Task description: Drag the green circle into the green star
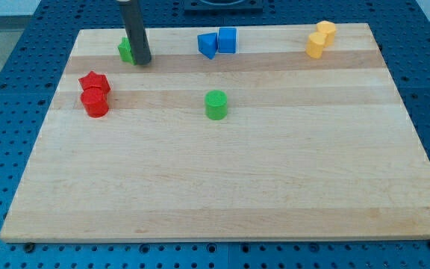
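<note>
The green circle stands near the middle of the wooden board, a little toward the view's top. The green star sits at the view's top left, mostly hidden behind the dark rod. My tip rests on the board just right of the green star, touching or nearly touching it. The tip is far up and left of the green circle.
A red star and a red cylinder sit together at the left edge. Two blue blocks stand at the top middle. Two yellow blocks stand at the top right. A blue pegboard surrounds the board.
</note>
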